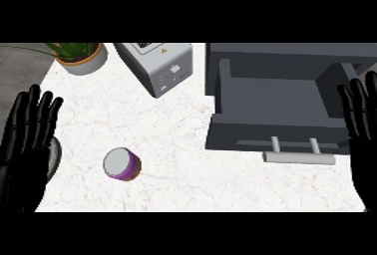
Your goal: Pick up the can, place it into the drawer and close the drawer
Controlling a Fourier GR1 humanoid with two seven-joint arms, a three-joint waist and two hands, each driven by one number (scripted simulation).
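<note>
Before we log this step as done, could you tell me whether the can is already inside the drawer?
No. The can stands on the counter to the left of the open drawer, with neither hand touching it.

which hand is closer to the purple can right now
Left. The left hand rests open at the view's left edge, just left of the can. The right hand is at the far right edge, beyond the open drawer.

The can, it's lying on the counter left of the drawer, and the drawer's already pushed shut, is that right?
Not quite. The can does lie on the counter left of the drawer, but the head view shows the drawer pulled open, its inside bare and its handle toward the robot.
</note>
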